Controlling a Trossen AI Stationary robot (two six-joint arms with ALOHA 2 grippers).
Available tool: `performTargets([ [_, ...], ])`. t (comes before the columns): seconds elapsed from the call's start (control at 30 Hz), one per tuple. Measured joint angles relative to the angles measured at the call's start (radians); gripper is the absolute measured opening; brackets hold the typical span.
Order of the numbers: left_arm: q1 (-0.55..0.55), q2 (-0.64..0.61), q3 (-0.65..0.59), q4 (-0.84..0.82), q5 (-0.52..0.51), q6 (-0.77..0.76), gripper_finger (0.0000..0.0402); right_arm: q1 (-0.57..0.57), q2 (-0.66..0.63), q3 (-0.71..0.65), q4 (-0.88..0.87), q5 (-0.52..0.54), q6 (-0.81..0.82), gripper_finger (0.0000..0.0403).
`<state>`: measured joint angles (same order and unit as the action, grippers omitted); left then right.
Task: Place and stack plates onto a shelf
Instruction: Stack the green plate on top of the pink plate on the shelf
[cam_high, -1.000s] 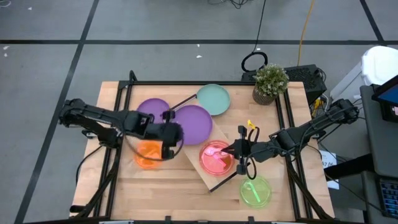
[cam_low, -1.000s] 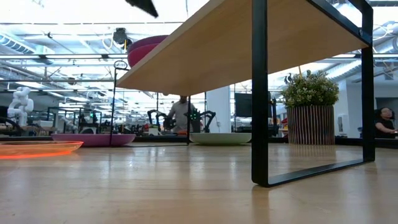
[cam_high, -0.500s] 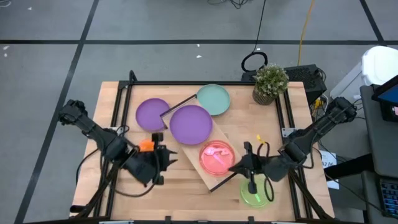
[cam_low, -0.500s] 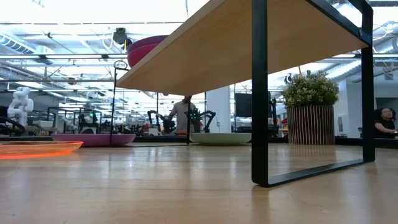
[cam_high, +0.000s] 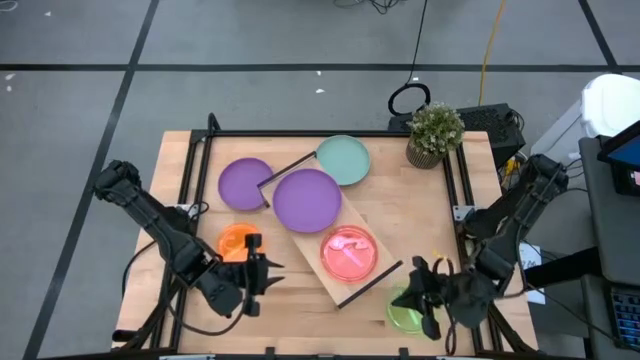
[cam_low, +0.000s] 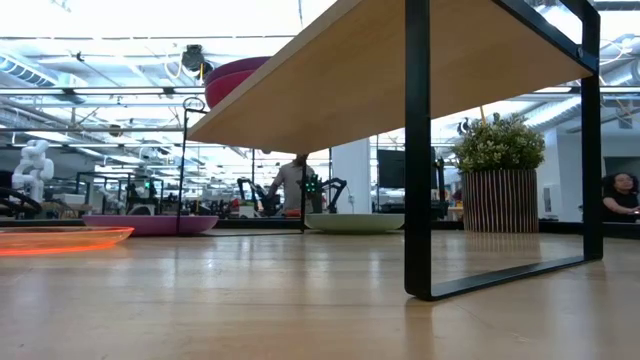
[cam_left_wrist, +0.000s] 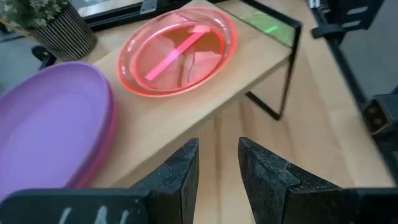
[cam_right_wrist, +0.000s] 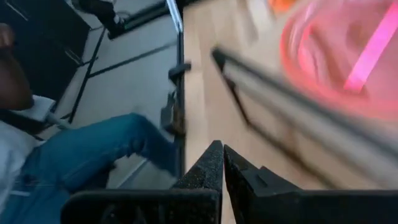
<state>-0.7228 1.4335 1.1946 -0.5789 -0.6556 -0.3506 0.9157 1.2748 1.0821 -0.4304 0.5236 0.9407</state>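
Note:
The shelf (cam_high: 375, 225) stands slantwise mid-table. On it rest a large purple plate (cam_high: 307, 198) over a magenta one (cam_low: 235, 80) and a small translucent red plate (cam_high: 348, 253). On the tabletop lie a purple plate (cam_high: 244, 183), a teal plate (cam_high: 343, 160), an orange plate (cam_high: 236, 242) and a green plate (cam_high: 405, 312). My left gripper (cam_high: 262, 275) is open and empty, just near of the orange plate, facing the shelf (cam_left_wrist: 186, 118). My right gripper (cam_high: 425, 300) is shut and empty, above the green plate near the shelf's near-right corner.
A potted plant (cam_high: 435, 132) stands at the table's far right corner. Black frame rails (cam_high: 190, 200) run along the table's edges. A person's leg in jeans (cam_right_wrist: 93, 155) shows beyond the table edge in the right wrist view. Bare wood (cam_high: 300, 315) lies along the near edge.
My left gripper has drawn back from the shelf's left end toward the table's near edge, uncovering the purple plates. My right gripper has pulled away from the red plate on the shelf toward the near right corner, ending above the green plate. The plates have kept their places.

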Motion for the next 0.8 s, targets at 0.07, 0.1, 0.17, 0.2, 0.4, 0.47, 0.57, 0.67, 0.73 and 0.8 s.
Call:
performTargets([
  [0.07, -0.009, 0.0, 0.0, 0.0, 0.002, -0.023, 0.012, 0.035, 0.026, 0.0, -0.016, -0.025, 0.096, 0.0],
  [0.1, -0.014, 0.0, 0.0, 0.001, 0.002, -0.026, 0.012, 0.051, 0.04, 0.0, -0.016, -0.042, 0.142, 0.0],
  [0.17, -0.021, 0.0, 0.0, 0.002, 0.0, -0.026, 0.012, 0.084, 0.068, 0.0, -0.014, -0.062, 0.228, 0.0],
  [0.2, -0.025, 0.0, 0.0, 0.004, 0.0, -0.025, 0.012, 0.096, 0.082, 0.0, -0.012, -0.075, 0.264, 0.0],
  [0.4, -0.021, 0.0, 0.0, 0.008, 0.0, -0.017, 0.012, 0.131, 0.168, 0.0, -0.008, -0.185, 0.402, 0.0],
  [0.47, -0.013, 0.0, 0.0, 0.008, 0.0, -0.013, 0.012, 0.131, 0.194, 0.0, -0.008, -0.234, 0.433, 0.0],
  [0.57, -0.004, 0.0, 0.0, 0.008, 0.0, -0.01, 0.012, 0.13, 0.23, 0.0, -0.009, -0.299, 0.467, 0.0],
  [0.67, 0.0, 0.0, 0.0, 0.008, 0.0, 0.012, 0.012, 0.132, 0.251, 0.0, -0.009, -0.343, 0.491, 0.0],
  [0.73, 0.004, 0.0, 0.0, 0.008, 0.0, 0.023, 0.012, 0.137, 0.26, 0.0, -0.01, -0.345, 0.495, 0.0],
  [0.8, 0.009, 0.0, 0.0, 0.008, 0.0, 0.03, 0.012, 0.141, 0.262, 0.0, -0.018, -0.344, 0.495, 0.0],
])
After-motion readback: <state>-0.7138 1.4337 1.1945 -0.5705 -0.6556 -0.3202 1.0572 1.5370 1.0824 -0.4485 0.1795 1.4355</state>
